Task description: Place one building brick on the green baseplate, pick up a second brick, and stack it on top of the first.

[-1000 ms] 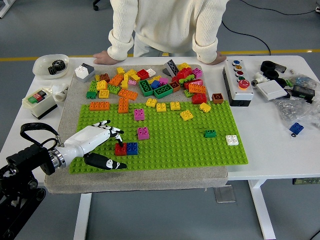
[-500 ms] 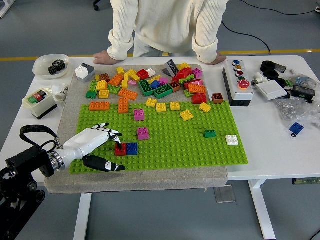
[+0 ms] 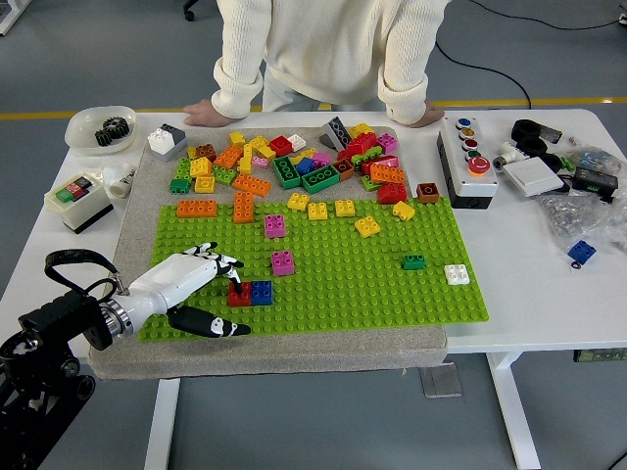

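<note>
Grey floor surrounds white table (image 3: 549, 294) bearing tan mat (image 3: 294, 345), green baseplate (image 3: 372, 284).

Left hand (image 3: 196, 289) low over green baseplate (image 3: 392, 294) near-left corner, fingers spread, holding nothing, fingertips just beside red brick (image 3: 238, 293), which touches blue brick (image 3: 261, 292). Pink brick (image 3: 282, 261) just behind. Loose brick pile (image 3: 294, 166) along far edge. Person's hands (image 3: 206, 113) resting on table (image 3: 529, 284) far side
</note>
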Tool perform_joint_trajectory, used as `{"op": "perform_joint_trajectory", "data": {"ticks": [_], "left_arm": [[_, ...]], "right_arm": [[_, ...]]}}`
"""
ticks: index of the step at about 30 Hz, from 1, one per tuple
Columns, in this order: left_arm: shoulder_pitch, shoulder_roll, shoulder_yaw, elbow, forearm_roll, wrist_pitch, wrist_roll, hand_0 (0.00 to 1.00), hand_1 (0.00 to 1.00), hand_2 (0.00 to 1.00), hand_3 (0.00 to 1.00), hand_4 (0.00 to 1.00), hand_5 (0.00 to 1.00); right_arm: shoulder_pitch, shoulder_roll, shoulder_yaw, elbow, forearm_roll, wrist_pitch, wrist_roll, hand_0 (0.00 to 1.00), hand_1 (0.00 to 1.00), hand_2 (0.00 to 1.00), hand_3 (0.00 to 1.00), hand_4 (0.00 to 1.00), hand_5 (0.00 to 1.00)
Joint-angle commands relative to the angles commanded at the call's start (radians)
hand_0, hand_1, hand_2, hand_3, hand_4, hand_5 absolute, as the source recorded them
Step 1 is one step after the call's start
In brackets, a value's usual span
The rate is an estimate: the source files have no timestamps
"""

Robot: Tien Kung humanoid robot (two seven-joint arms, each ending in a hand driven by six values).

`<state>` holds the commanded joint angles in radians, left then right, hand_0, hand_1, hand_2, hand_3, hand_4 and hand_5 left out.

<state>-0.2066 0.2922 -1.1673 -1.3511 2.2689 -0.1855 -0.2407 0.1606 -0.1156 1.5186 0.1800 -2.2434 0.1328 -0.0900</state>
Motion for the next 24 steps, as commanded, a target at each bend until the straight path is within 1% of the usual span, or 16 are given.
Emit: {"op": "perform_joint_trajectory", "data": {"ticks": [9, 16, 20, 21, 24], "left_arm": [[-0.005, -0.005, 0.008, 0.017, 0.0, -0.004, 0.003, 0.998, 0.859, 0.887, 0.596, 0.998, 0.674], [-0.007, -0.002, 0.002, 0.019, 0.0, -0.014, 0.008, 0.998, 0.858, 0.886, 0.596, 0.998, 0.672], [0.0, 0.002, -0.017, -0.003, 0.0, -0.016, 0.006, 0.998, 0.858, 0.886, 0.596, 0.998, 0.672], [0.002, 0.004, -0.027, -0.018, 0.0, -0.017, 0.006, 0.998, 0.842, 0.864, 0.59, 0.998, 0.669], [0.005, 0.008, -0.045, -0.048, -0.002, -0.014, 0.007, 0.998, 0.842, 0.864, 0.59, 0.998, 0.669]], "right_arm": [[0.0, 0.0, 0.001, 0.0, -0.001, 0.0, 0.0, 0.742, 0.644, 0.716, 0.605, 0.83, 0.407], [0.001, 0.0, 0.003, 0.0, 0.0, 0.0, -0.001, 0.742, 0.644, 0.716, 0.605, 0.829, 0.407], [0.002, 0.0, 0.002, 0.0, 0.002, 0.0, 0.0, 0.742, 0.644, 0.716, 0.605, 0.829, 0.407], [0.001, 0.0, 0.003, 0.0, 0.001, 0.0, 0.0, 0.741, 0.643, 0.716, 0.605, 0.829, 0.407], [0.0, 0.0, 0.004, 0.0, 0.0, 0.0, -0.001, 0.741, 0.643, 0.716, 0.605, 0.829, 0.407]]}}
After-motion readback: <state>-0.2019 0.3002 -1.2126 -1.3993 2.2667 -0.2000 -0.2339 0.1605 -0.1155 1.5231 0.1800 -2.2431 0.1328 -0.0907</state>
